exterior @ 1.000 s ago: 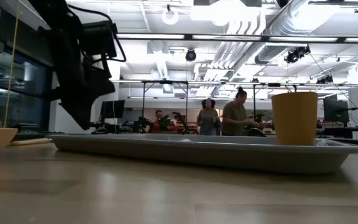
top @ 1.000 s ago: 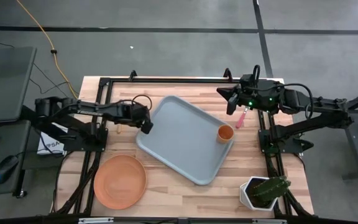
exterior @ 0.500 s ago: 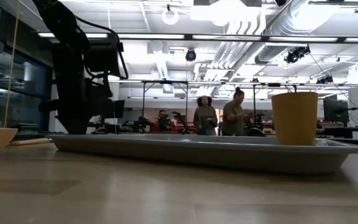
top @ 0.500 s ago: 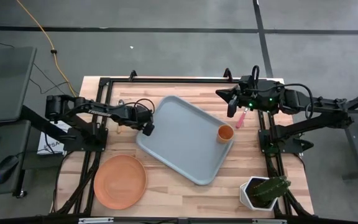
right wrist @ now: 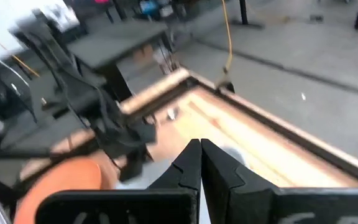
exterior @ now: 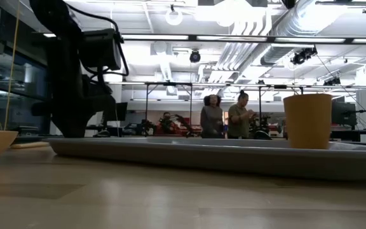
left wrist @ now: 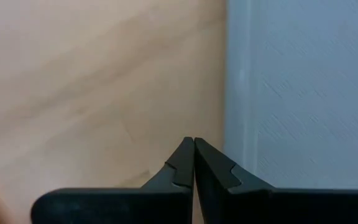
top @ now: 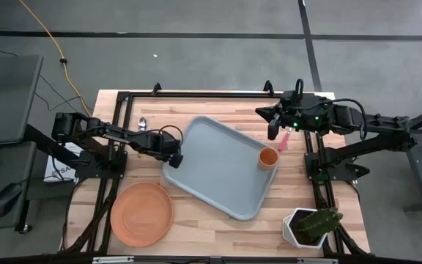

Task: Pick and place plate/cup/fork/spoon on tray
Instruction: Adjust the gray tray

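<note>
Overhead, the left gripper (top: pixel 176 158) sits fingers pinched together, holding nothing, right against the near-left rim of the large flat grey-blue rectangular tray (top: pixel 215 150); risk: any further push could skew the tray and tip the small orange tumbler cup (top: pixel 268 158) standing by its right edge. The round shallow orange plate (top: pixel 141 213) lies off the tray at front-left, the slim orange-handled spoon (top: pixel 143 123) is just visible behind the left arm, and the slim pink-handled fork (top: pixel 286 138) lies on wood under the right gripper (top: pixel 272 132), which is closed and empty. At table level, the cup (exterior: pixel 307 121) stands upright on the tray (exterior: pixel 189 154), looks easy to topple. From the left wrist, shut fingers (left wrist: pixel 186 163) ride the tray's rim line; they could slip over it. From the right wrist, closed fingers (right wrist: pixel 194 163) hover high; fork not visible, so a blind descent could miss.
</note>
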